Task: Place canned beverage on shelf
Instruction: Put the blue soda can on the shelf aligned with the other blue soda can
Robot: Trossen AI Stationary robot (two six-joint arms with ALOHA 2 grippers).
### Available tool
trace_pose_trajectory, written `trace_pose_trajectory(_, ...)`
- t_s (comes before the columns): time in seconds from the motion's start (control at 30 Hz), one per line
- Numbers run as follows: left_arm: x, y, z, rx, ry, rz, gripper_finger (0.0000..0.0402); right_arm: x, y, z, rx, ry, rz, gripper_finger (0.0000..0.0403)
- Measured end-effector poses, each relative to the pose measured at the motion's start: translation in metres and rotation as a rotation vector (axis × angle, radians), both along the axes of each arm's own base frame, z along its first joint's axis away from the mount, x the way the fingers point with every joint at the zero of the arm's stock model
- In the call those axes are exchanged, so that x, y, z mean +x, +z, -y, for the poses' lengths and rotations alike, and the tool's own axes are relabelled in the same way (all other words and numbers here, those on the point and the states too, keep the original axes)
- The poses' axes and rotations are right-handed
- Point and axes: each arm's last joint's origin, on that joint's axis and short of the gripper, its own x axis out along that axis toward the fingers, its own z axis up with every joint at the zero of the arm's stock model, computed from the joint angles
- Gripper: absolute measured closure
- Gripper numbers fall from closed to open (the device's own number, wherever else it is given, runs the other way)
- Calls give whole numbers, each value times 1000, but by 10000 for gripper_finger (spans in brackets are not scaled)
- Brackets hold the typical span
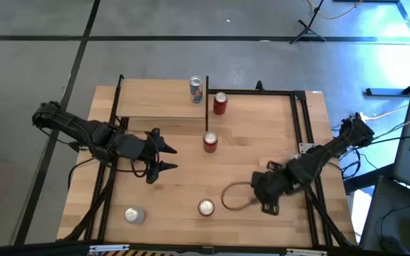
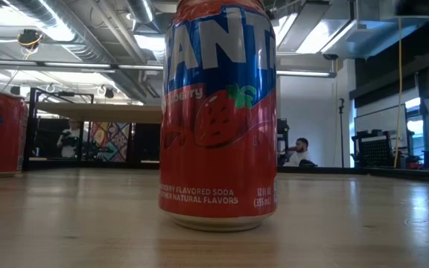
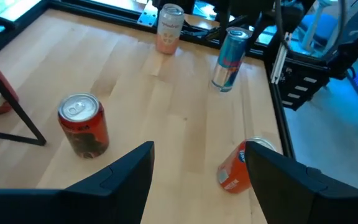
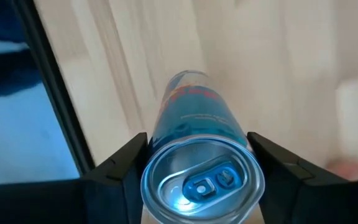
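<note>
L gripper (image 1: 173,158) sits mid-left over the wood table (image 1: 262,128), fingers apart, nothing between them. Shelf (image 1: 155,99), a pale wood board w/ thin black posts, is at the table's upper left; one blue-silver can (image 1: 196,89) stands at its right end. The high view counts 5 cans: that one, 3 red-sided ones (image 1: 221,103) (image 1: 210,142) (image 1: 206,207) in a column at centre, and a silver-topped can (image 1: 134,214) lower left. Only the low view reads a label: a glossy red strawberry soda can (image 2: 218,112), upright. A 6th can shows clearly only in the wrist views: R gripper (image 4: 197,140), lower right in the high view, is clamped on a slim blue can (image 4: 197,124), well apart from the shelf.
</note>
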Motion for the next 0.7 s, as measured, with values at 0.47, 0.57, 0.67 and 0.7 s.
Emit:
trace_pose_trajectory(0.47,15,4,-55,-83,1,28,155,66,93,98,-154,-74,528,198)
trace_pose_trajectory(0.57,19,2,-64,-67,16,26,155,79,95,112,-170,-80,601,198)
trace_pose_trajectory(0.67,25,-1,-69,-69,3,23,162,93,92,120,-159,-77,650,198)
trace_pose_trajectory(0.7,26,-2,-71,-68,-3,19,168,96,91,122,-157,-82,656,198)
